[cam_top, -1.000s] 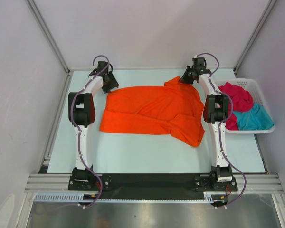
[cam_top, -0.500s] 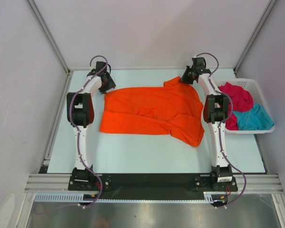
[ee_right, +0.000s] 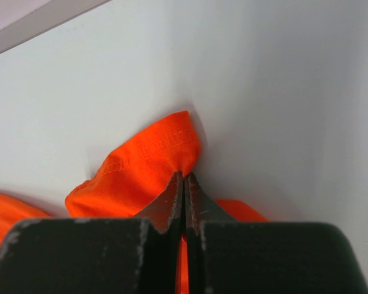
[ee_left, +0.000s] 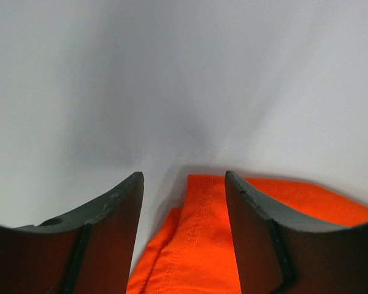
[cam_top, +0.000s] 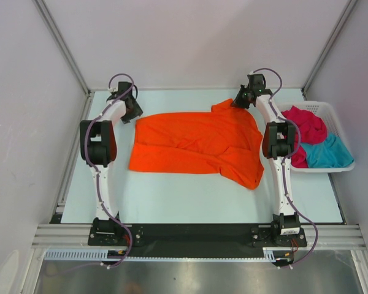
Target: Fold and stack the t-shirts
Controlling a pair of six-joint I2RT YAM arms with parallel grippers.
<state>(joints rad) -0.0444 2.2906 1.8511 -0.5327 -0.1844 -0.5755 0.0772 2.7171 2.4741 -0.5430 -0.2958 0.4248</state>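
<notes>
Your right gripper (ee_right: 184,176) was clamped tight on a small fold of the orange t-shirt (cam_top: 196,144), at the sleeve near the far right corner. The bite looked thin, taken at the very tips beside the stitched hem. Your left gripper (ee_left: 184,179) was released, jaws apart and holding nothing, poised at the shirt's far left corner with the hemmed edge showing between them.

The shirt lay spread across the middle of the table (cam_top: 190,196), rumpled, its right part trailing toward the near edge, with no neat fold in it yet. The crimson t-shirt (cam_top: 308,125) and teal t-shirt (cam_top: 329,153) sat bunched in the basket (cam_top: 331,109) at the right.

If you had pulled with the right arm alone, that thin pinch could have slipped off, or the free left corner would have dragged and skewed the cloth. Closing the left jaws too high would likely have caught nothing. Closing them too deep might have gathered a second layer and twisted the fold. Your right arm also stood close beside the basket, so a wide swing could have knocked it.
</notes>
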